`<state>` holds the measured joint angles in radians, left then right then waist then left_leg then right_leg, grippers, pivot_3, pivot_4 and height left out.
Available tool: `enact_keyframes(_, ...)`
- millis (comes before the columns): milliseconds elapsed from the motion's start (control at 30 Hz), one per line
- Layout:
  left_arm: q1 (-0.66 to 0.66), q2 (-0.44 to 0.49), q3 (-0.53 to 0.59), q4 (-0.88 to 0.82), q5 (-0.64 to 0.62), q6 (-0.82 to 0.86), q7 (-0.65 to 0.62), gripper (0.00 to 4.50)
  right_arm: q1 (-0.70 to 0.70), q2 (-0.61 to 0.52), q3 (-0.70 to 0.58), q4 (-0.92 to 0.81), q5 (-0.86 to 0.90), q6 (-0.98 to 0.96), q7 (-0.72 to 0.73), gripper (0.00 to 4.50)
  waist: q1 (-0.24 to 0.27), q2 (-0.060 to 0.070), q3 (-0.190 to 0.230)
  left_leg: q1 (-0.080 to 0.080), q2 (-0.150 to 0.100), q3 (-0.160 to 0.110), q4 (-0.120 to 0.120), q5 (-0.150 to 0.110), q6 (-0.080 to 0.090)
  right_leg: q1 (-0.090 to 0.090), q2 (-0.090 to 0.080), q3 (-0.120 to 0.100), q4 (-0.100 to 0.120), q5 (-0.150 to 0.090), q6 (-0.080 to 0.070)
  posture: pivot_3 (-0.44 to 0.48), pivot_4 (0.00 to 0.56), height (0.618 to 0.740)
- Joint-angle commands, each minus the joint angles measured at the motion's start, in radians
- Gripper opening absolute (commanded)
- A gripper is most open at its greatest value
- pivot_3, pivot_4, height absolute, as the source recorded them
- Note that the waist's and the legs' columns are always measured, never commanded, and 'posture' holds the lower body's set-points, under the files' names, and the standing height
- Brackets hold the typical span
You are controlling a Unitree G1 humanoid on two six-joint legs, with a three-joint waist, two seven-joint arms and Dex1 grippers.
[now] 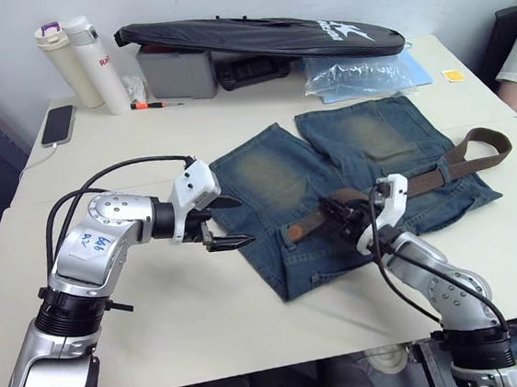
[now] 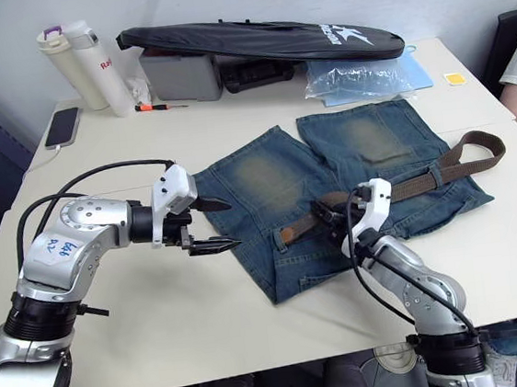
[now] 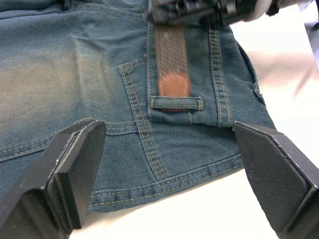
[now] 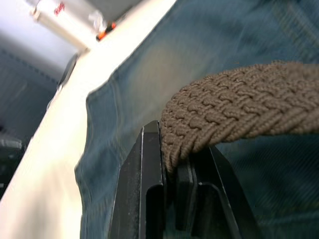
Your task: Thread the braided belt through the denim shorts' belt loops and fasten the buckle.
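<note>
Over the bench [image 1: 232,113] I have both arms bent inward toward the denim shorts [image 1: 349,170], which lie flat with the waistband nearest me and the legs pointing away. My left hand [image 1: 229,222] hovers just off the shorts' left edge, forearm level and elbow out to the left, its two black fingers spread wide with nothing between them. Straight ahead of that hand, in its wrist view, one of the belt loops [image 3: 176,103] crosses the waistband, and the rounded brown tip of the braided belt [image 3: 173,59] sits tucked just under it. My right hand [image 1: 342,212] comes up from below with the elbow low and the wrist cocked, reaching leftward onto the waistband; its fingers are pinched tight on the woven strap, which bulges over them in the wrist view. From that hand the belt runs away to my right along the waistband and ends in a loose loop off the shorts' right edge.
</note>
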<state>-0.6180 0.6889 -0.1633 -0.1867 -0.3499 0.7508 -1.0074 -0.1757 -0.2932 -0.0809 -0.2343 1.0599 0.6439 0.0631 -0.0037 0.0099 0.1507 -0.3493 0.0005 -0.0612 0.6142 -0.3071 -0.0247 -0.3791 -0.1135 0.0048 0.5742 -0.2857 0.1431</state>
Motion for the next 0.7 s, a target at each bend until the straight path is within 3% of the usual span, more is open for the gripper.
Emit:
enact_keyframes(33,-0.023,0.021,0.02,-0.018,-0.007,-0.003,-0.006,4.5,0.008,0.024,0.024,-0.018,-0.047,-0.005,0.054,0.08,0.0,0.0,0.0,0.0,0.0,0.0,0.0,0.0,0.0,0.0,0.0,0.0,0.0,0.0,0.0,0.0,0.15,0.74)
enact_keyframes(433,0.008,0.031,0.018,-0.046,-0.022,0.037,-0.001,4.5,-0.046,0.09,0.104,0.05,-0.232,0.031,0.13,0.08,-0.009,0.0,0.0,0.002,0.001,0.0,-0.001,0.0,0.0,0.0,0.001,0.0,0.001,0.0,0.0,0.0,0.15,0.74)
enact_keyframes(667,0.064,0.026,-0.005,-0.055,-0.012,0.042,0.015,4.5,-0.04,0.099,0.122,0.005,-0.274,0.097,0.144,0.08,-0.024,-0.001,0.0,0.003,0.001,0.0,-0.002,0.0,0.0,0.0,0.001,0.001,0.001,0.0,0.0,0.0,0.15,0.74)
enact_keyframes(700,0.066,0.024,-0.007,-0.054,-0.012,0.041,0.016,4.5,-0.034,0.103,0.107,-0.007,-0.258,0.113,0.14,0.45,-0.024,-0.001,0.0,0.003,0.001,0.0,-0.002,0.0,0.0,0.0,0.001,0.001,0.001,0.0,0.0,0.0,0.15,0.74)
